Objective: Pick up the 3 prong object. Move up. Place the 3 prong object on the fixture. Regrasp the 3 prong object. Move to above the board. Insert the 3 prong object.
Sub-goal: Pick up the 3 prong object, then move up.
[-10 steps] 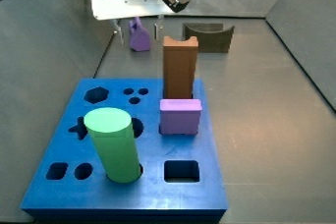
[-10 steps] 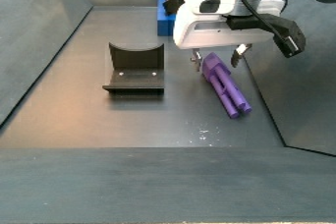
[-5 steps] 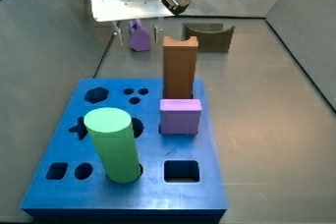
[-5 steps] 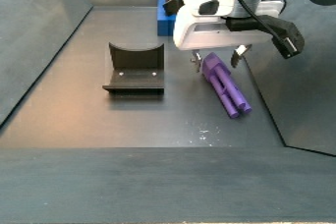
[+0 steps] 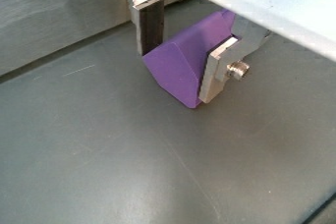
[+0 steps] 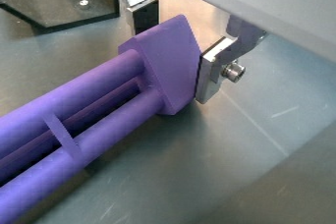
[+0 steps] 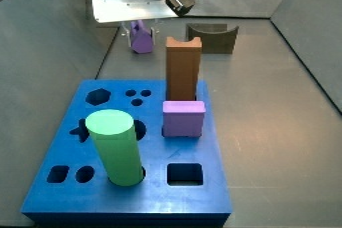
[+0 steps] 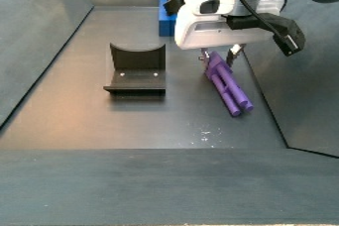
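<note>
Here the gripper [image 6: 180,43] is down at the floor with its silver fingers [image 5: 221,69] clamped on the block head of the 3 prong object [image 6: 98,95], whose three prongs lie flat along the grey floor [image 8: 133,121]. Held only at the head, the long piece could sag or twist in the pads on lifting and reach the fixture [image 8: 134,70] crooked. Farther off on the board [image 7: 80,132] stand a green cylinder [image 7: 115,147], purple cube [image 7: 183,118] and brown block [image 7: 182,69], crowding the later insertion.
</note>
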